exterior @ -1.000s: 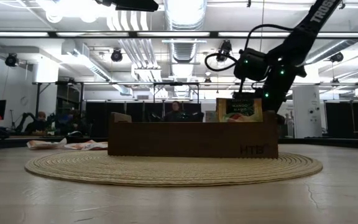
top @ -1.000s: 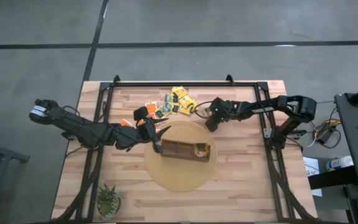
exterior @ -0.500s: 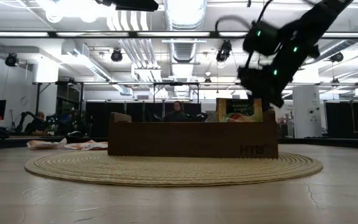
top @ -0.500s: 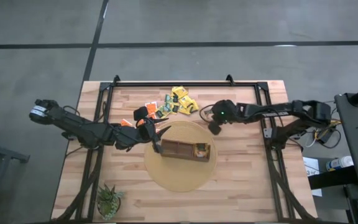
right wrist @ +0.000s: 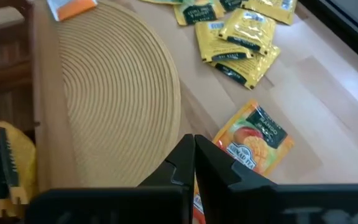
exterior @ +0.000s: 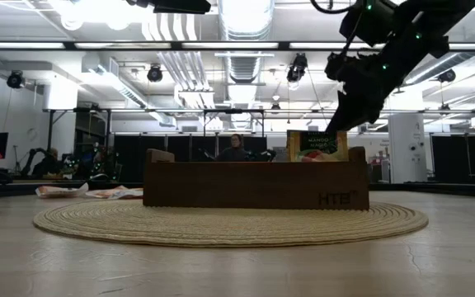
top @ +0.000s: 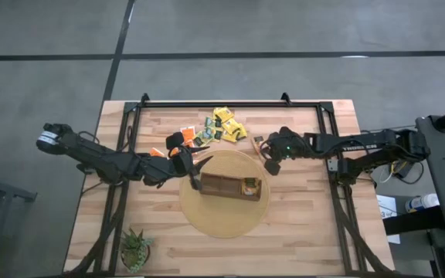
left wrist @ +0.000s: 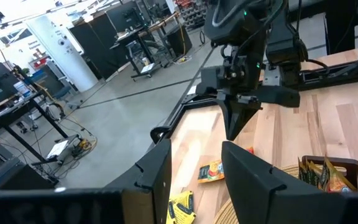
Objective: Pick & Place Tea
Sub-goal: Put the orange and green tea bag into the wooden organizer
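a: what's hard to make out here?

b: in the low view the brown box (exterior: 256, 184) on the round woven mat (exterior: 229, 223) hides most of its contents; only one sachet's top sticks up above its wall at one end. the left gripper (top: 195, 164) hangs high above the mat's edge, by one end of the box; its fingers (left wrist: 253, 180) stand apart, nothing visible between them.

a: and the tea?

b: small flat square sachets (top: 221, 126), yellow, orange and dark ones, scattered in a loose pile on the bare wood just beyond the mat's far edge. an orange mango-printed sachet (right wrist: 257, 137) lies apart from the yellow ones, near the mat's rim.

a: the right gripper?

b: the right gripper (top: 271, 165) hangs just off the mat's rim, fingers pressed together, with an orange sliver showing at the tips; i can't tell if it is pinched.

a: anything in the box?

b: a few sachets (top: 250, 186) stand in its end compartment nearest the right gripper.
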Tool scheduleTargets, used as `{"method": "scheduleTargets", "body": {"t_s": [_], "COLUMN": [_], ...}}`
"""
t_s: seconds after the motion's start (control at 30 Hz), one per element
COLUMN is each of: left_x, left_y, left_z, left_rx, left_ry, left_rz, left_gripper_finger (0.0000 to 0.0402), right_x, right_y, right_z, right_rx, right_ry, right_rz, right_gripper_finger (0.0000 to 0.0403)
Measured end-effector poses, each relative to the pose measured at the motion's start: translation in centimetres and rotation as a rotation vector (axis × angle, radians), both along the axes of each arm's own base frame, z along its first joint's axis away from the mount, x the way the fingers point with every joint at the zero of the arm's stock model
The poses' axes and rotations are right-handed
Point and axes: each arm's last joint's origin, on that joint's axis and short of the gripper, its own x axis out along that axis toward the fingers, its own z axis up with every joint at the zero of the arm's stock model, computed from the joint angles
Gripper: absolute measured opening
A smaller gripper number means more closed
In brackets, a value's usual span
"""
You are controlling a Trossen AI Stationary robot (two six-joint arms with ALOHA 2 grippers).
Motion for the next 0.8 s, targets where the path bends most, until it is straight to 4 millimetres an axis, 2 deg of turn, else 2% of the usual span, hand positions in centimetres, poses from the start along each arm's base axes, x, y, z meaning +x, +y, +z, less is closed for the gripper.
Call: {"method": "scheduleTargets", "body": {"t_s": [0.2, 0.47, 0.63, 0.8], "left_x": [0.0, 0.0, 0.0, 0.0], "left_y": [0.0, 0.0, 0.0, 0.0], "left_z": [0.0, 0.0, 0.0, 0.0], "left_rx": [-0.001, -0.001, -0.001, -0.001], "left_ry": [-0.003, -0.004, -0.004, -0.004], "left_rz": [0.001, 0.001, 0.001, 0.001], "left_gripper_finger": [0.0135, 0.0135, 0.0135, 0.0135], "right_x": [-0.3, -1.3, -0.8, -0.3], "right_y": [0.0, 0.2, -0.1, -0.4], "right_z": [-0.3, -1.3, -2.0, -3.8], "right_rx": [0.007, 0.083, 0.089, 0.125], "right_ry": [0.039, 0.156, 0.175, 0.246], "right_rz": [-0.003, -0.065, -0.077, -0.109], "right_gripper_finger": [0.0051, 0.0138, 0.0194, 0.0229]}}
